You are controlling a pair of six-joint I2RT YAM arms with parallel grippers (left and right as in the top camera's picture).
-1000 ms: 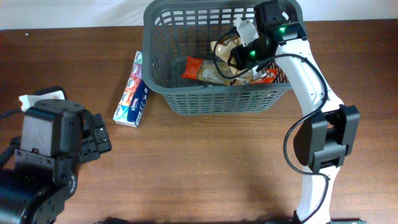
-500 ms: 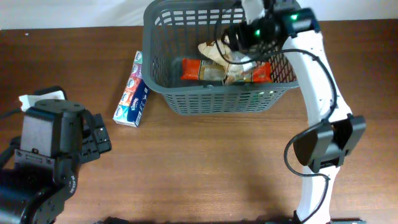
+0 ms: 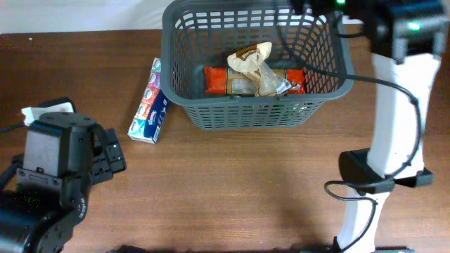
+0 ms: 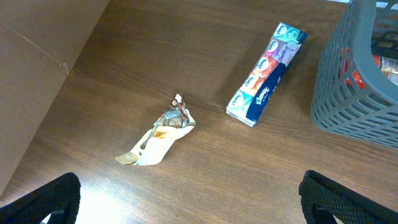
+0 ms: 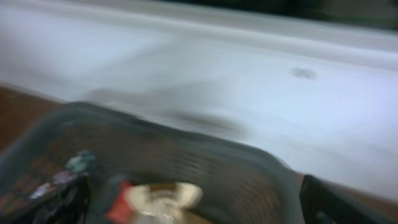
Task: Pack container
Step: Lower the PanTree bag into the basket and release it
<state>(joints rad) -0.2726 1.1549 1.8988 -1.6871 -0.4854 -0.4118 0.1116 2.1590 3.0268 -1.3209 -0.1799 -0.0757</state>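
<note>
Basket [image 3: 166,49] left end bare; packets [image 3: 256,76] fill middle; tissue pack [image 3: 150,100] outside.

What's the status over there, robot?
Left gripper open, empty. Right gripper open, near the basket rim. The basket holds an orange packet and a tan wrapper. Tissue pack and crumpled wrapper on the table outside.

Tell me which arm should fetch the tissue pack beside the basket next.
Left, likely. Its jaws stand open on the same side as the tissue pack, seen in its wrist view. The right arm is raised at the far corner of the container.
</note>
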